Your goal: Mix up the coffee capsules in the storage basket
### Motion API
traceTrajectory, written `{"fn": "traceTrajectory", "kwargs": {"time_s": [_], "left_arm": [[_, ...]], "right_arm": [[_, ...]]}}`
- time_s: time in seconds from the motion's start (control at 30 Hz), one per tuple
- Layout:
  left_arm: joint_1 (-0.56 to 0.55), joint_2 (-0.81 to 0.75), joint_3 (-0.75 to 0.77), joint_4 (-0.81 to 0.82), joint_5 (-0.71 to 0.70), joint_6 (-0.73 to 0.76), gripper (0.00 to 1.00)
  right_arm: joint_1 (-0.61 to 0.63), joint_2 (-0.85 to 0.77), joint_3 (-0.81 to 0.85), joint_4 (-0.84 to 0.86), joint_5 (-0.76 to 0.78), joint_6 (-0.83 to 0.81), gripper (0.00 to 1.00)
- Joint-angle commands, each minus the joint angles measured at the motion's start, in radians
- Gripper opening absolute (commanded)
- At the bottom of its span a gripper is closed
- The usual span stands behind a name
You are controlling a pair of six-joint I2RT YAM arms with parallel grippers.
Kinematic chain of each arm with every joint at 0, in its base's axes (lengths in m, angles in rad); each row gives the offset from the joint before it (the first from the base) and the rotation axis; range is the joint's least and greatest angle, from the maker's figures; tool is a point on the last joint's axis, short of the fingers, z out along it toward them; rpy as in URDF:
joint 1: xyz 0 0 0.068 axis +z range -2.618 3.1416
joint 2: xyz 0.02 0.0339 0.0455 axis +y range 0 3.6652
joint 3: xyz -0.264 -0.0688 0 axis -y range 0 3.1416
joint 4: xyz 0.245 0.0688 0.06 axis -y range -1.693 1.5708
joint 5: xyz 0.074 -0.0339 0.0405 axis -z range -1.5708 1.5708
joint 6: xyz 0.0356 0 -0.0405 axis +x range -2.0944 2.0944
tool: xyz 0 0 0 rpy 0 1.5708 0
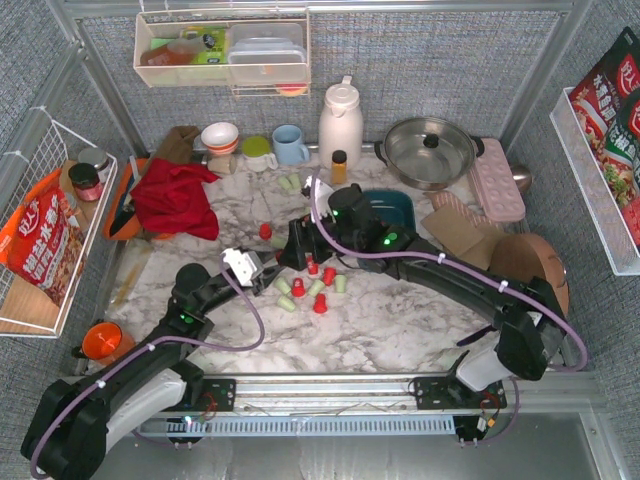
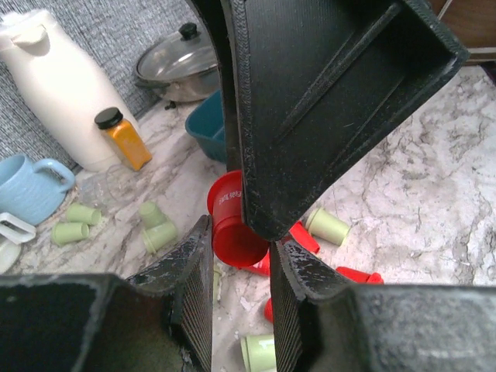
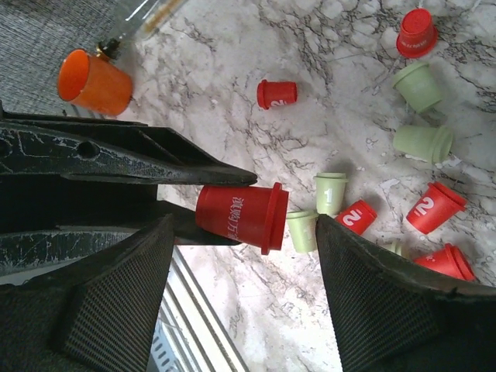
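L gripper (image 2: 240,240) clamped on red capsule (image 3: 240,215) above tabletop (image 1: 400,320) centre, R gripper (image 3: 244,225) wide open, fingers (image 3: 116,294) flanking it w/o touching, other coffee capsules (image 1: 316,288) strewn mid-tabletop, storage basket (image 1: 405,212) toward far edge, partly hidden by R arm (image 1: 450,265), inside unclear

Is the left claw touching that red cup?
Touching. The left wrist view shows the red cup squeezed between the two fingers of the left claw, with no gap on either side.
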Motion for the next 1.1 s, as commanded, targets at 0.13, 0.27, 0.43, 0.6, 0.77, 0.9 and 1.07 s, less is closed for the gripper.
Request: {"fn": "traceTrajectory", "kwargs": {"time_s": [0.13,0.27,0.43,0.6,0.77,0.9,1.07], "left_arm": [[-0.012,0.009,0.012,0.022,0.008,-0.005,0.19],[-0.016,0.011,0.014,0.021,0.002,-0.005,0.2],[-0.019,0.011,0.014,0.019,-0.017,-0.009,0.24],[-0.019,0.009,0.022,0.01,-0.032,-0.042,0.53],[-0.019,-0.003,0.027,-0.002,-0.057,-0.061,0.99],[-0.019,-0.038,0.056,-0.091,-0.207,-0.1,0.99],[-0.018,-0.058,0.218,-0.431,-0.651,-0.243,0.99]], "right_arm": [[0.034,0.039,0.035,-0.021,0.069,-0.029,0.74],[0.051,0.059,0.059,-0.045,0.085,-0.038,0.68],[0.057,0.068,0.071,-0.071,0.089,-0.039,0.46],[0.054,0.049,0.061,-0.087,0.14,-0.046,0.41],[0.023,0.008,0.027,-0.089,0.212,-0.052,0.37],[-0.035,-0.048,-0.035,-0.089,0.349,-0.087,0.35],[-0.146,-0.081,-0.129,-0.108,0.551,-0.154,0.35]]}}
